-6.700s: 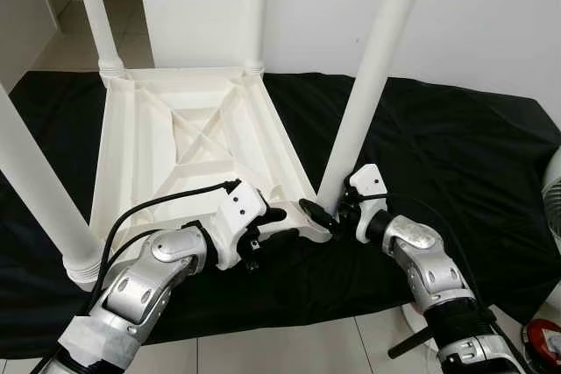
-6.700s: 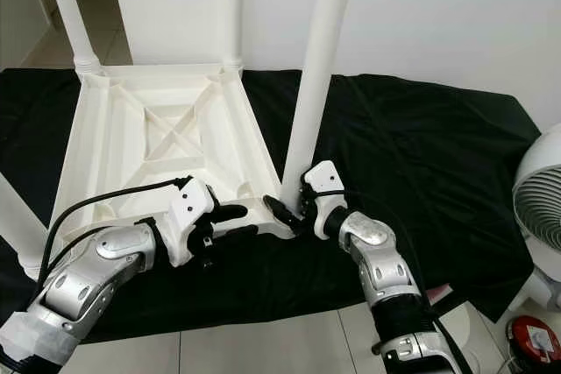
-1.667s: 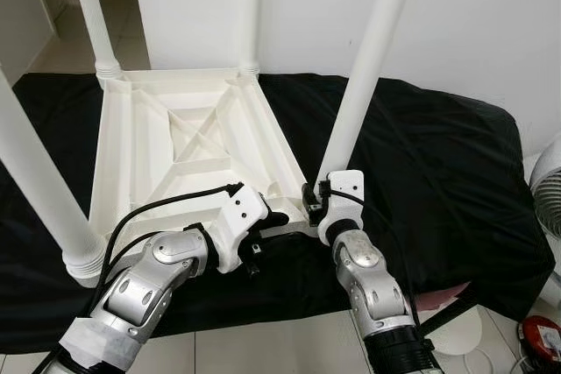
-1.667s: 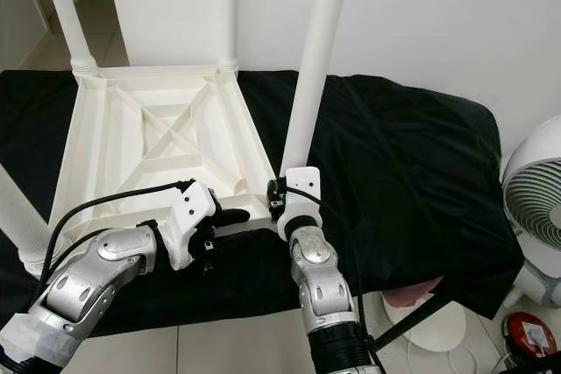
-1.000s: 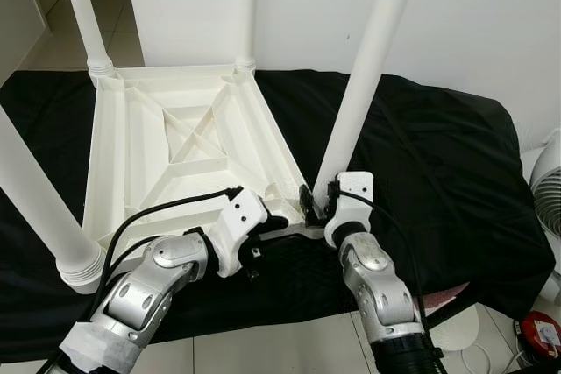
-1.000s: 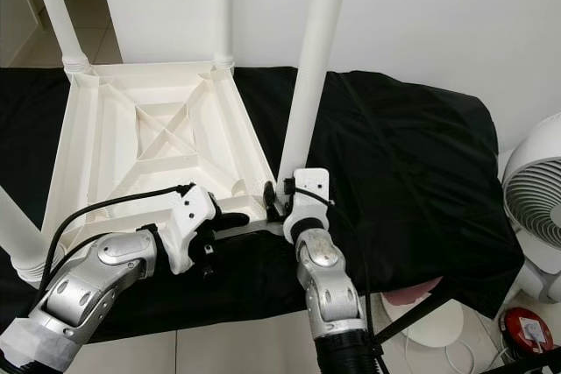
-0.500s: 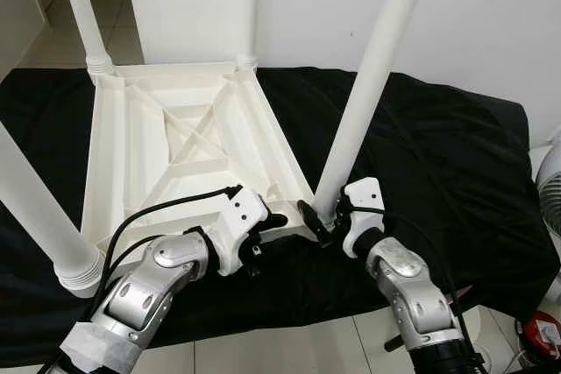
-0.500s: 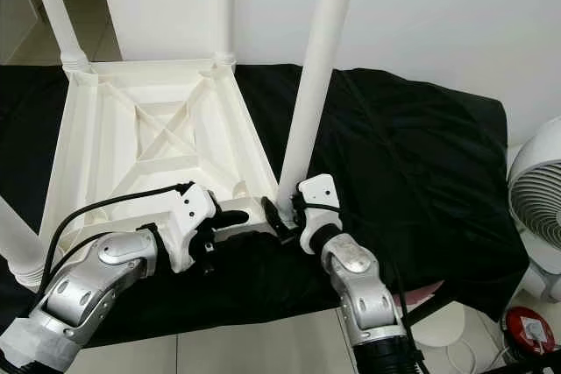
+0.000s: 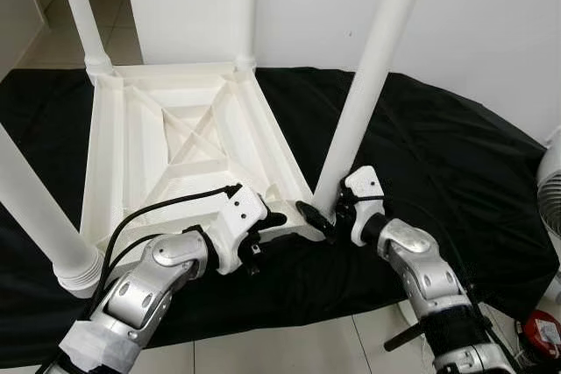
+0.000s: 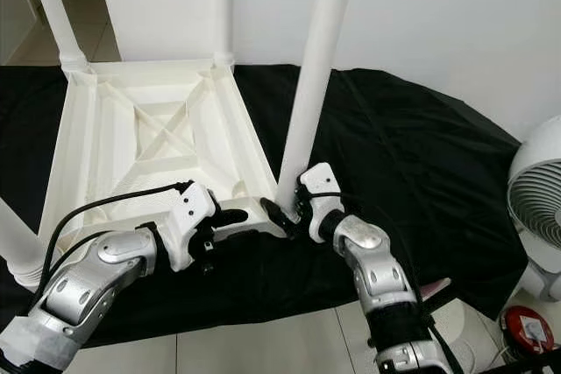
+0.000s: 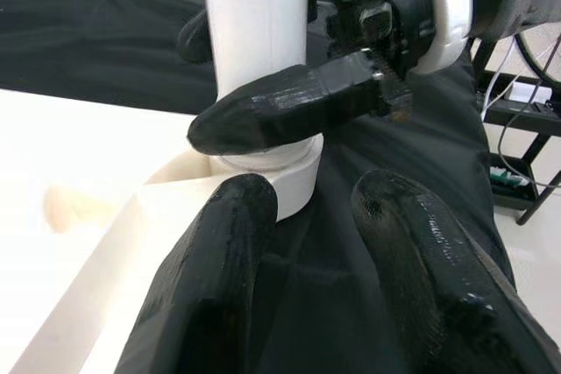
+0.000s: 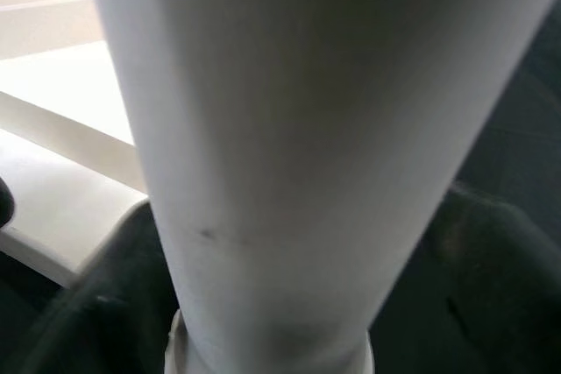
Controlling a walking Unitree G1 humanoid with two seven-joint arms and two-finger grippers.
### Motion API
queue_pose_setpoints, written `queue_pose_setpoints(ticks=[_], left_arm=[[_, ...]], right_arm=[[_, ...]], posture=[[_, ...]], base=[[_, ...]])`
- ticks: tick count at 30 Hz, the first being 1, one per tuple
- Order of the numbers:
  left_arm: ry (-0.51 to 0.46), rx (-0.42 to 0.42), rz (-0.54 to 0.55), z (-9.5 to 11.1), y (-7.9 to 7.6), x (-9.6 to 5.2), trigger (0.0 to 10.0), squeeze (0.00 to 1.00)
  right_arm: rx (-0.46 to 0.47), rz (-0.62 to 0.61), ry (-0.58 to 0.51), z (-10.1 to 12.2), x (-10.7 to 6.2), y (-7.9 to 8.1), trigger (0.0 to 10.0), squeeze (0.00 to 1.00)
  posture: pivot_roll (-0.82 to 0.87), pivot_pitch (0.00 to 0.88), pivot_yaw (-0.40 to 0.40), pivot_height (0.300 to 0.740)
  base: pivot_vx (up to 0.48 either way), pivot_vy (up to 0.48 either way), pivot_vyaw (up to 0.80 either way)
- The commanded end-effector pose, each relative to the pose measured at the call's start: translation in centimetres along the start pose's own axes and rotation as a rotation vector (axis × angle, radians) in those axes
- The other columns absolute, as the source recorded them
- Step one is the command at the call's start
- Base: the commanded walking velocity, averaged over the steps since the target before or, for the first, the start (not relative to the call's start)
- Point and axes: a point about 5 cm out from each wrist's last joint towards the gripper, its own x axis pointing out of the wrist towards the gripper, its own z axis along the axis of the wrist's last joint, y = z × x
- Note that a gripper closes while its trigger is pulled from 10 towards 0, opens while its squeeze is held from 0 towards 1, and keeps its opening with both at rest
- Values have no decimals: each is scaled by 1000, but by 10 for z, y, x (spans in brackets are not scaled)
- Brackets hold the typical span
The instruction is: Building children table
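Since a moment ago, the right arm has swung out to the side, and its jaws stay clamped around the bottom of the near table leg (image 9: 364, 102). That leg stands up from the near corner of the white table (image 9: 175, 151), which lies upside down on a black cloth (image 9: 438, 164). The right gripper (image 9: 323, 214) hugs the leg. The left gripper (image 9: 282, 225) rests at the table's edge beside it, jaws apart.

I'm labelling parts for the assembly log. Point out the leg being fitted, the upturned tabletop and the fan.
table leg (image 9: 368, 85), left eye view, mid-shaft of the near right post.
tabletop (image 9: 188, 142), left eye view, centre of the cross ribs.
fan (image 10: 536, 203), right eye view, its grille.
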Motion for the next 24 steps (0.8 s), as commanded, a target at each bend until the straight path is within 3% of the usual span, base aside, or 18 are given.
queue_pose_setpoints(ticks=[1, 2, 18, 19, 24], left_arm=[[6, 14, -29, 2, -2, 2, 10000, 0], [5, 14, -25, 2, -2, 2, 10000, 0], [7, 15, -11, 2, -1, 0, 10000, 0], [8, 16, -12, 2, -1, -1, 10000, 0], [9, 20, -16, 2, -1, 0, 10000, 0]], right_arm=[[-2, 32, 22, -4, 6, 2, 1686, 0], [-4, 50, 22, -6, 9, 2, 0, 0], [-7, 94, 8, -7, 20, -1, 0, 0], [2, 87, 12, -9, 20, -2, 10000, 0], [65, -12, 6, -12, 19, -5, 10000, 0]], posture=[[60, 44, -93, 740], [65, 43, -95, 740], [78, 36, -98, 740], [78, 32, -97, 740], [76, 22, -97, 740]], base=[[0, 0, 0], [0, 0, 0], [0, 0, 0], [0, 0, 0], [0, 0, 0]])
